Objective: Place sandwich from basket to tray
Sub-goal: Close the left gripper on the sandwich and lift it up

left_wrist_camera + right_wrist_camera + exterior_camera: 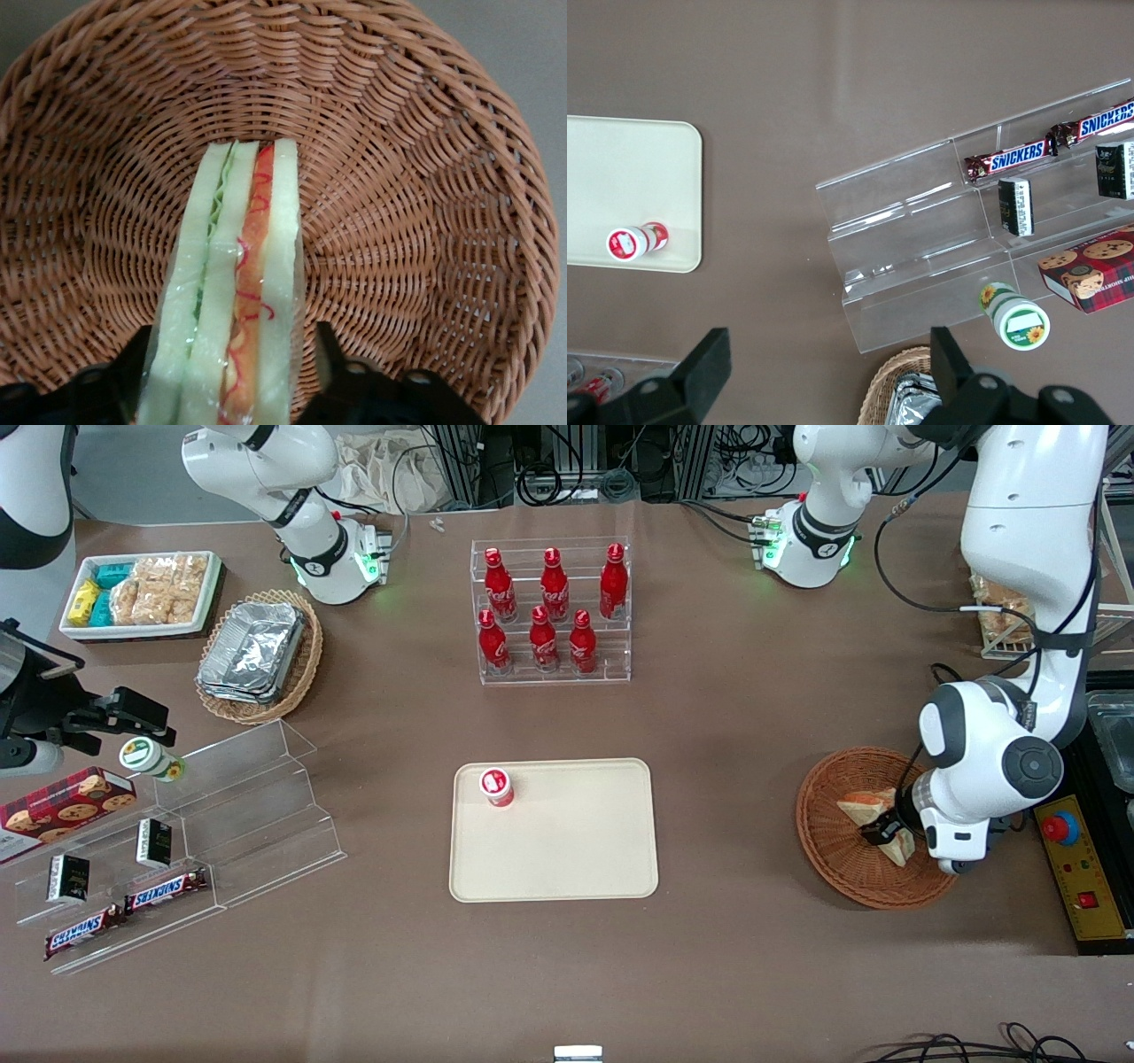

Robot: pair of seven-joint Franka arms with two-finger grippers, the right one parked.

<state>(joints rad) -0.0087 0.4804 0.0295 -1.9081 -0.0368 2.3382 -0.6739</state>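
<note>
The sandwich (864, 804) is a cream wedge with a red-orange stripe, wrapped in clear film, lying in the round reddish-brown wicker basket (833, 859) at the working arm's end of the table. My gripper (881, 834) is down inside the basket and open. In the left wrist view the sandwich (239, 266) stands on edge between the black fingers (332, 354); one finger touches the film and a thin strip of basket (425, 221) weave shows beside the other. The beige tray (576, 850) lies at mid-table with a red-capped bottle (497, 786) standing on it.
An acrylic rack of red cola bottles (551, 611) stands farther from the front camera than the tray. A yellow box with a red stop button (1072, 868) sits beside the basket. Toward the parked arm's end are a tan basket of foil containers (257, 655) and a clear stepped snack shelf (221, 824).
</note>
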